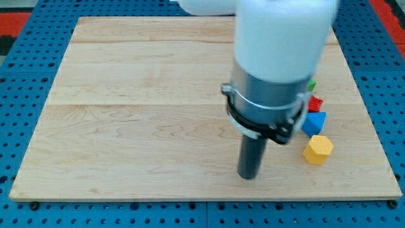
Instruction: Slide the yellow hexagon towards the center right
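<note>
- My tip rests on the wooden board near the view's bottom edge; it is a bare rod, holding nothing and touching no block
- The yellow hexagon sits to the view's right of my tip and a little higher, apart from it, with bare board between
- Just above the hexagon, a blue block stands very close to it; I cannot tell whether they touch
- Higher again, a red block and a green block peek out from behind the arm's body, shapes mostly hidden
- Blue pegboard surrounds the board
</note>
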`<control>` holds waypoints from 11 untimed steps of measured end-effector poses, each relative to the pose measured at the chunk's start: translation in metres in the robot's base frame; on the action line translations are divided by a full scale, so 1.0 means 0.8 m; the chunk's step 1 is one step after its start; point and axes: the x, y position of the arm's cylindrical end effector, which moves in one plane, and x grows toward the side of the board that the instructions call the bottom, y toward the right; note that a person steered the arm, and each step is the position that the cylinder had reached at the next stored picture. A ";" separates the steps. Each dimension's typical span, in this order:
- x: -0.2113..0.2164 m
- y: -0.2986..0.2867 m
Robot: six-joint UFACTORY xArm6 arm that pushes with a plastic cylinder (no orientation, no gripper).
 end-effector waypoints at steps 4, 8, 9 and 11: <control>0.008 -0.024; -0.037 0.123; -0.063 0.184; -0.063 0.223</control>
